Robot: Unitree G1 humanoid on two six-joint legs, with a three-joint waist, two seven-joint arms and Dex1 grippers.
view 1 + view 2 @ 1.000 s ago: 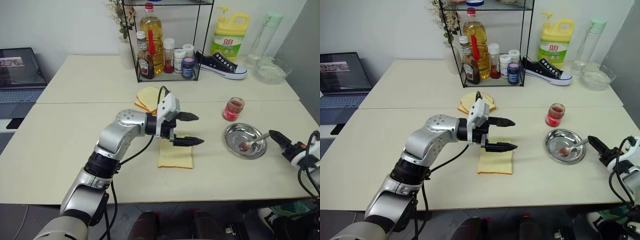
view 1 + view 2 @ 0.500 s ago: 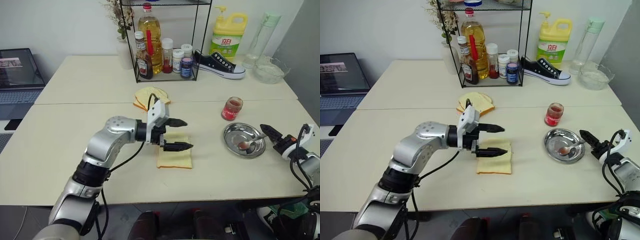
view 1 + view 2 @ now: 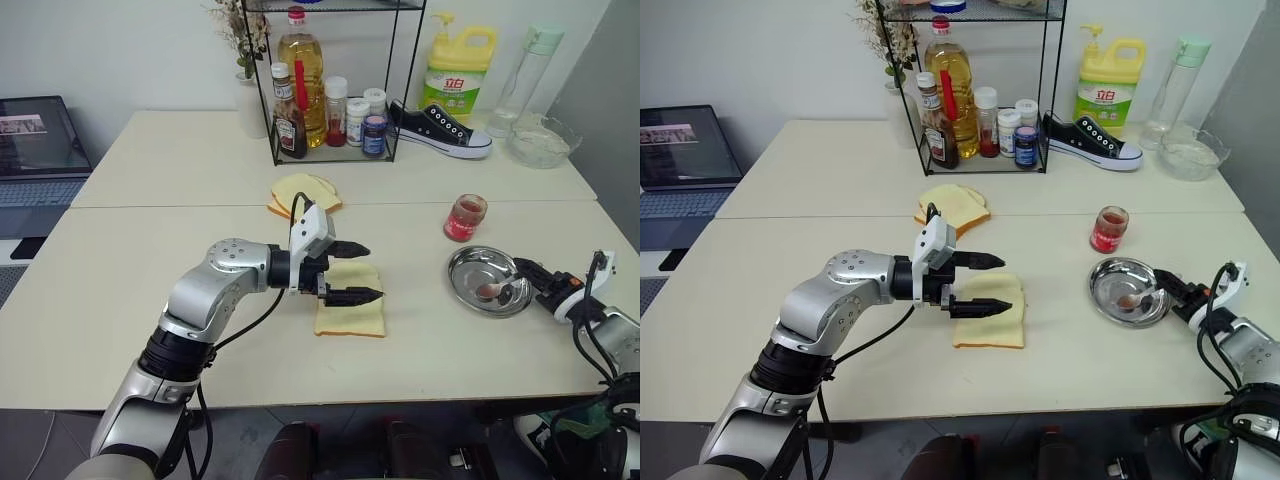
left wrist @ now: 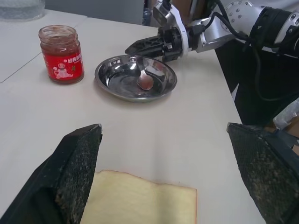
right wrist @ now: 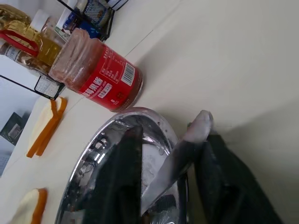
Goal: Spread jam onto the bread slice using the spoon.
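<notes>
Left eye view, pale cream worktop (image 3: 120,300): two tables butted together, one seam running across, white wall behind. One laptop (image 3: 40,140) at the far left edge. One black wire rack (image 3: 330,80) at the back holding one oil bottle (image 3: 303,70), one ketchup bottle (image 3: 289,120) and several small jars. One black sneaker (image 3: 440,130), one yellow detergent bottle (image 3: 460,70), one clear water bottle (image 3: 525,80), one glass bowl (image 3: 545,140) along the back right.

One bread slice (image 3: 352,305) lies flat near the middle; one stack of bread slices (image 3: 305,192) lies beyond it. One jam jar (image 3: 465,217), lid off, stands just behind one round steel plate (image 3: 488,281). One spoon (image 4: 145,79) rests in the plate, bowl red-smeared, handle over the rim.

Left gripper (image 3: 358,273): jaws wide, holding nothing, hovering over the bread slice. Right gripper (image 3: 528,272): at the plate's rim, jaws narrowed either side of the spoon handle; contact cannot be told.
</notes>
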